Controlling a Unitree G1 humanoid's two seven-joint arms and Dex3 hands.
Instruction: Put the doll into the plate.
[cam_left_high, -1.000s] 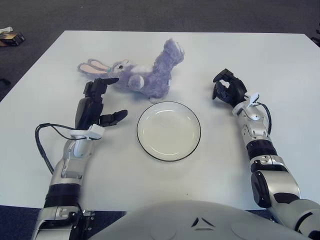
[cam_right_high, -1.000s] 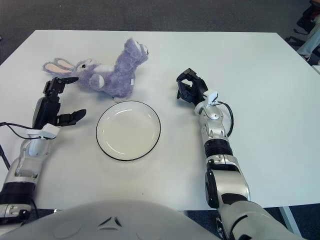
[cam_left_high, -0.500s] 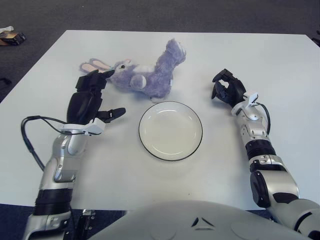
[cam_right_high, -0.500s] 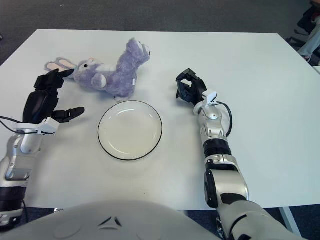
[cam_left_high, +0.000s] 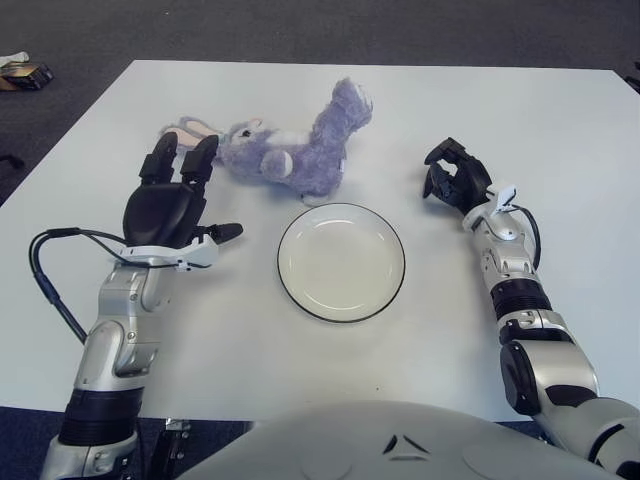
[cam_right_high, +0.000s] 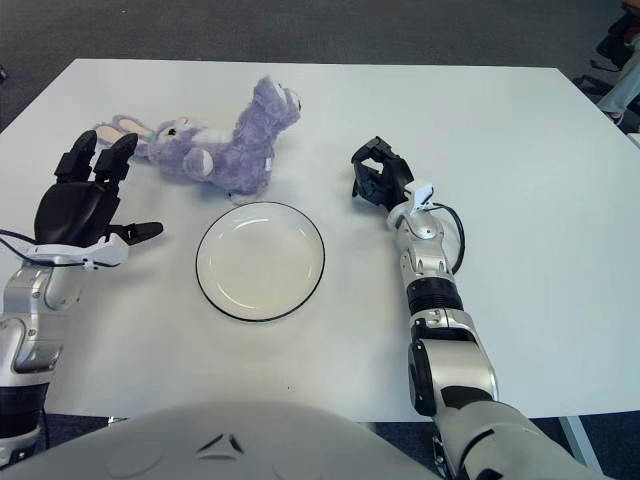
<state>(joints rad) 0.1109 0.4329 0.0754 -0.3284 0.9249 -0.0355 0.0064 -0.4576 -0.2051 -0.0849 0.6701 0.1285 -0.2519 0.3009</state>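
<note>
Doll (cam_left_high: 290, 148) lies just beyond open left hand (cam_left_high: 170, 205)

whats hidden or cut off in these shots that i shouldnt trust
- Doll: its ear tips sit behind the left hand fingers in both views, so contact is unclear.
- Right hand: curled, its palm faces away.
- Top-left floor item: cut by the left eye view's edge.
- Plate: fully visible.

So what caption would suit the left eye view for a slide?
Left hand open beside the purple bunny doll, empty plate waiting nearby, right hand curled on the white table.
</note>
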